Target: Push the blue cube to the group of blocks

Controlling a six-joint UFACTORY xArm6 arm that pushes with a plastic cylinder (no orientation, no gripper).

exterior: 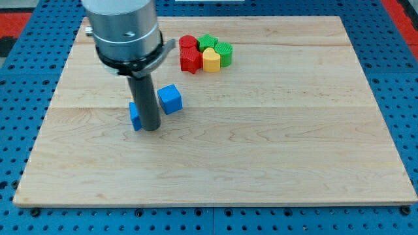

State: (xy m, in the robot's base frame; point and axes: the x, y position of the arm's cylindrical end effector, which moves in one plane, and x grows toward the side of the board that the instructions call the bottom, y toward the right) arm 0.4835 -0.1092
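**Figure: Rod tip set between two blue blocks, ahead of the push toward the cluster**

A pale wooden tabletop (261,163) lies on a blue perforated base. The straight dark rod descends from the grey arm housing, and my tip (151,129) meets the board left of centre. There are no jaws on this arm, so nothing can be said to be open, closed or gripping; the rod only pushes.

The blue cube (170,99) sits just to the view's right of the rod and slightly above the tip, very near the shaft; whether they touch cannot be told. A second blue block (135,117), its shape largely hidden by the rod, lies against the rod's left side.

The group of blocks (206,53) stands well apart, toward the view's top and right: a red block (191,59), a yellow heart-shaped block (211,60) and green blocks (223,53) packed together.

Judged from this layout, the approach step is in hand and the cube has not yet reached the group. The next move calls for the tip to come behind the cube on its lower-left side, then drive up and to the right, without dragging the second blue block along.
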